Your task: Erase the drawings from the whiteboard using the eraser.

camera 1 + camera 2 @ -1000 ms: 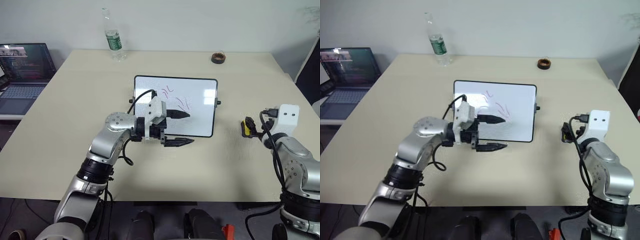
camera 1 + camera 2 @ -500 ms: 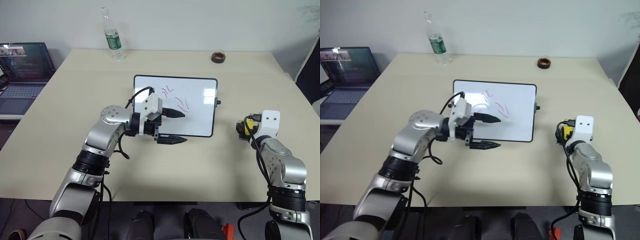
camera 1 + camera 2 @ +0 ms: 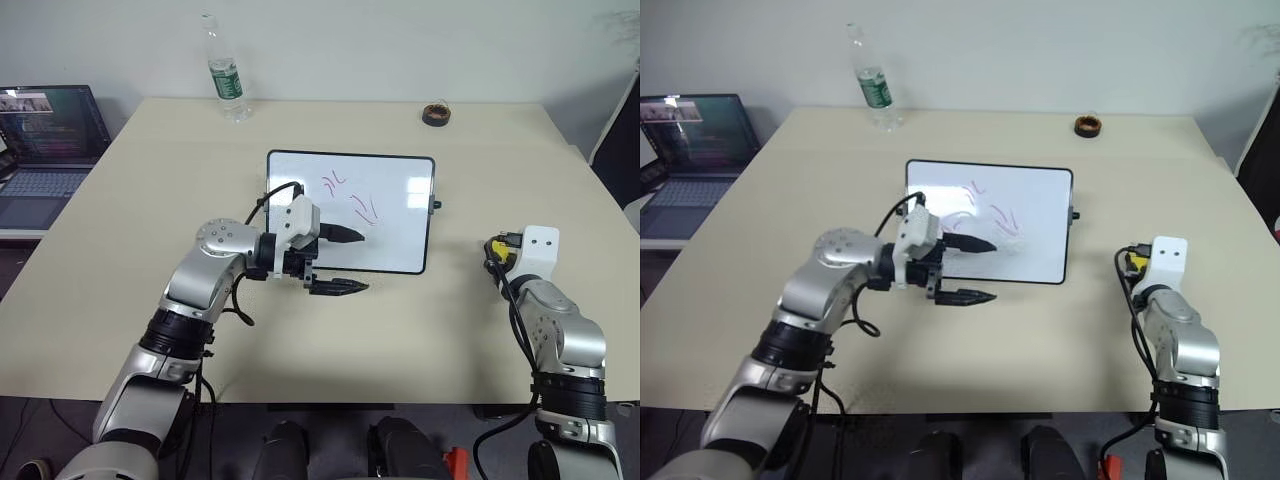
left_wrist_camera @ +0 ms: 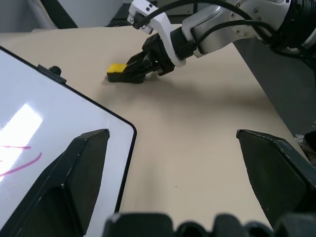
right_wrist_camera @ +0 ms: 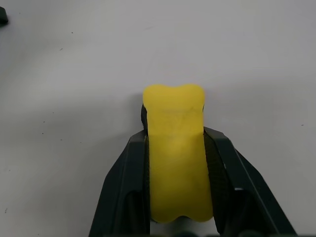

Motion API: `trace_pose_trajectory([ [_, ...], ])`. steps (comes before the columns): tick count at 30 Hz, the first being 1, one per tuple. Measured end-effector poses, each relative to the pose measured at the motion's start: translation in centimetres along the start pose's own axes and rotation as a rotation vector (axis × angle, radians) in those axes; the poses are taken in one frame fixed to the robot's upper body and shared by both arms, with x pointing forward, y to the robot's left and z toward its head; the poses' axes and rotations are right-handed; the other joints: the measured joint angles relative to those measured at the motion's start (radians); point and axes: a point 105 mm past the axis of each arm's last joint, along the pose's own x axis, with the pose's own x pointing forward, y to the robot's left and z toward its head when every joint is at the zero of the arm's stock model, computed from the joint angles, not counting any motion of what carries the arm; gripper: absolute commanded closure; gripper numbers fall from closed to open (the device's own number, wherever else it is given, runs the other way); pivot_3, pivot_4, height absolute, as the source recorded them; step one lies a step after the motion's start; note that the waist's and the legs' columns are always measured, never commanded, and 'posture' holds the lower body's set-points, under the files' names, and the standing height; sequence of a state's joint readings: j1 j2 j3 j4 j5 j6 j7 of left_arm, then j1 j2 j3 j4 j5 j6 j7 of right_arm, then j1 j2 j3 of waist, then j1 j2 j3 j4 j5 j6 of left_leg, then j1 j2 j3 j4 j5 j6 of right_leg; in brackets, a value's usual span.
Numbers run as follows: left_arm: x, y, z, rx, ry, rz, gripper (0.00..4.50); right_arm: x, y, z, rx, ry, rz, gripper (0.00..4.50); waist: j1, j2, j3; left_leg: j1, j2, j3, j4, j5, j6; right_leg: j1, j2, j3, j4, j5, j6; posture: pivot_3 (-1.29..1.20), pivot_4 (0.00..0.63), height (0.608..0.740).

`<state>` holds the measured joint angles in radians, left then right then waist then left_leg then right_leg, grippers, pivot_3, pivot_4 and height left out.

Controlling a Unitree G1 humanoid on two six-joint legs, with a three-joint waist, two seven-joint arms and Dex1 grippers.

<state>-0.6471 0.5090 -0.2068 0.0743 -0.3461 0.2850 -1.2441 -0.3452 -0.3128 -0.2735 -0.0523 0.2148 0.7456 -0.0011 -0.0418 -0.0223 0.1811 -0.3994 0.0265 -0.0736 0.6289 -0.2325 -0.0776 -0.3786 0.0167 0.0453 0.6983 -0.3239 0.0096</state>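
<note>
Yellow eraser point(image 5: 177, 163), soft-edged block squeezed in at the waist, clamped between the two black fingers point(image 5: 123, 182) of the right gripper point(image 4: 143, 66) and resting on the beige table point(image 3: 120, 300) near its right edge, well apart from the whiteboard point(image 3: 400, 215). Black underside seen as a thin dark rim beneath the yellow. Whiteboard lying flat at mid-table, black frame, rounded corners, a small black knob point(image 3: 437, 206) on its right short side. Red drawings point(image 3: 352, 197) in small groups of thin strokes on the white surface; no legible writing among them. Left gripper point(image 3: 340, 262) spread wide, empty, one finger over the board's near edge, the other over bare table just in front. Clear bottle point(image 3: 226, 72) with green label, text unreadable, at the far edge. Dark coil point(image 3: 436, 114) toward the far right corner. Laptop point(image 3: 45, 150) off the table's left side, screen lit, text too small to read.
</note>
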Motion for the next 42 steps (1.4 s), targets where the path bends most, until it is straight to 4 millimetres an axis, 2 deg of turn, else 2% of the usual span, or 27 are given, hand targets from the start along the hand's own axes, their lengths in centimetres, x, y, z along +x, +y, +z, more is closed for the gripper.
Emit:
trace_pose_trajectory([
  [2,-0.2,-0.2,-0.4,-0.007,0.011,0.036,0.0,-0.4,0.2,0.2,-0.014,-0.015,0.015,3.38,0.0,0.0,0.0,0.0,0.0,0.0,0.0,0.0,0.0,0.0,0.0,0.0,0.0,0.0,0.0,0.0,0.15,0.74],
  [6,-0.8,-0.6,-1.5,-0.018,0.063,0.155,0.0,-2.5,2.0,2.0,-0.108,-0.109,0.127,3.38,-0.001,0.001,0.0,0.0,0.001,0.0,0.0,0.0,0.0,-0.001,0.0,0.001,0.0,0.0,0.0,0.0,0.15,0.74],
  [9,-1.1,-0.5,-2.2,-0.044,0.091,0.26,0.0,-4.6,4.3,3.4,-0.196,-0.188,0.252,3.38,0.001,0.0,0.0,0.0,0.001,-0.001,0.0,0.0,0.0,0.0,-0.001,0.0,0.0,0.0,0.0,0.0,0.15,0.74],
  [12,-1.9,0.0,-1.8,-0.044,0.093,0.363,0.0,-6.5,6.5,3.9,-0.269,-0.234,0.359,3.38,0.002,0.0,0.0,0.0,0.001,-0.002,0.001,0.0,0.0,0.0,-0.001,-0.001,0.0,0.0,0.0,0.0,0.15,0.74],
  [15,-3.4,1.6,-1.6,-0.057,0.089,0.525,0.0,-8.0,9.5,4.3,-0.401,-0.278,0.495,3.38,0.0,0.0,0.0,0.001,0.001,-0.002,0.001,0.0,0.0,0.001,-0.001,-0.001,0.0,0.0,0.0,0.0,0.15,0.74],
  [17,-4.1,2.2,-1.7,-0.06,0.102,0.583,0.0,-8.3,11.2,4.7,-0.455,-0.31,0.552,3.38,-0.001,0.0,0.0,0.001,0.001,-0.001,0.001,0.0,0.0,0.001,-0.001,-0.001,0.0,0.0,0.0,0.0,0.15,0.74],
  [21,-4.5,2.3,-2.1,-0.07,0.126,0.596,0.0,-7.6,14.6,7.3,-0.51,-0.421,0.607,3.38,-0.002,0.0,0.0,0.001,0.001,-0.001,0.001,0.0,0.0,0.001,-0.001,-0.001,0.0,0.0,0.0,0.0,0.15,0.74],
  [24,-4.9,2.5,-2.4,-0.076,0.151,0.611,0.0,-5.9,16.4,8.1,-0.544,-0.439,0.61,3.38,0.0,0.0,0.0,0.0,0.001,-0.001,0.001,0.0,0.0,0.0,-0.001,-0.001,0.0,0.0,0.0,0.0,0.15,0.74],
  [31,-5.2,2.5,-2.7,-0.088,0.184,0.623,0.0,-1.8,18.5,9.0,-0.669,-0.452,0.564,3.38,0.001,0.0,0.001,0.0,0.001,-0.001,0.0,0.0,0.0,0.0,-0.002,-0.001,0.0,0.0,0.0,0.0,0.15,0.74],
  [34,-5.0,2.3,-2.2,-0.076,0.183,0.615,0.0,-1.1,19.2,8.8,-0.721,-0.478,0.578,3.38,0.002,0.0,0.001,0.0,0.001,-0.001,0.0,0.0,0.0,0.0,-0.003,-0.001,0.0,0.0,0.0,0.0,0.15,0.74],
  [39,-5.1,1.8,-2.5,-0.079,0.19,0.608,0.0,-1.9,20.9,6.5,-0.843,-0.469,0.703,3.38,-0.002,0.0,0.0,0.001,0.001,-0.001,0.001,0.0,0.0,0.0,-0.003,-0.001,0.001,0.0,0.0,0.0,0.15,0.74],
  [42,-5.3,1.7,-2.8,-0.081,0.2,0.608,0.0,-2.0,21.1,6.2,-0.887,-0.476,0.709,3.38,-0.003,0.0,0.0,0.001,0.002,-0.002,0.001,0.0,0.0,0.0,-0.003,-0.001,0.002,0.0,0.0,0.0,0.15,0.74],
])
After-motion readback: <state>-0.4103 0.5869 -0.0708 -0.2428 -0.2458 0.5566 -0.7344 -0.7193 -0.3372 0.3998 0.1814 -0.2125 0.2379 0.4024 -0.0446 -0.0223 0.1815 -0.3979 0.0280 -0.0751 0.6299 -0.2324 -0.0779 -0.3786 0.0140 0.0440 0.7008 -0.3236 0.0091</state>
